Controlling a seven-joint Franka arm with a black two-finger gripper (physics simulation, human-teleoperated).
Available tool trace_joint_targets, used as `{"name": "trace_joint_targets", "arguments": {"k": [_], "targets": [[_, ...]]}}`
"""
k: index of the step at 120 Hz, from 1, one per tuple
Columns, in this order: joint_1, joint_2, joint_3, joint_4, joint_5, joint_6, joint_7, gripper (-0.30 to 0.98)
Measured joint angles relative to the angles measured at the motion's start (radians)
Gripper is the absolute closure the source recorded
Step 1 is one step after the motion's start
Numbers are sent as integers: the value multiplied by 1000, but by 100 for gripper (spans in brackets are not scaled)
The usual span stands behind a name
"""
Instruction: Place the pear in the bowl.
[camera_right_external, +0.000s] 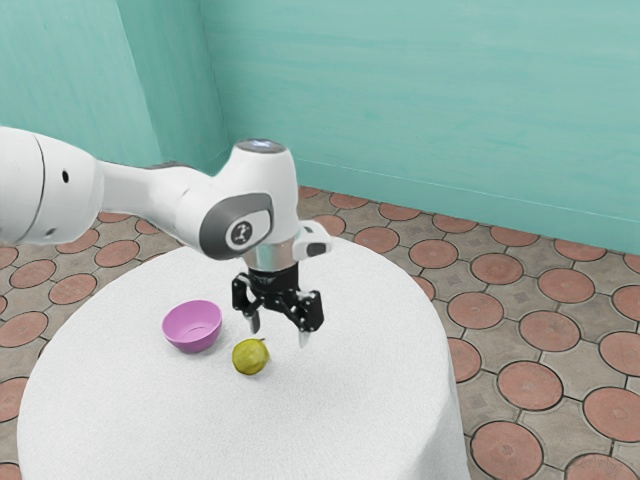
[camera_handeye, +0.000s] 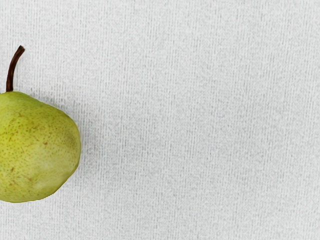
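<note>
In the exterior view my gripper (camera_right_external: 279, 334) hangs above the white table, its two fingers spread wide with nothing held between them. Just below it, toward the exterior view's left, a yellow-green pear (camera_right_external: 250, 357) rests on the cloth. The pink bowl (camera_right_external: 193, 327) stands farther to the exterior view's left, a short gap from the pear, and its visible inside holds nothing. From the wrist camera, the pear (camera_handeye: 37, 150) shows in part, cut by the picture's edge, with its dark brown stem.
A white cloth (camera_right_external: 340, 420) covers the round table (camera_right_external: 130, 420), which has a curved edge. Tiled floor (camera_right_external: 530, 384) and a teal wall (camera_right_external: 420, 100) lie beyond it.
</note>
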Motion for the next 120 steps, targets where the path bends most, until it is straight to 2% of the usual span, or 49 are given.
{"name": "trace_joint_targets", "arguments": {"k": [41, 80, 120], "targets": [[67, 47, 18, -48, 40, 86, -68, 4], [93, 73, 27, -88, 47, 148, -75, 5], [99, 93, 27, -103, 38, 205, -75, 16]]}}
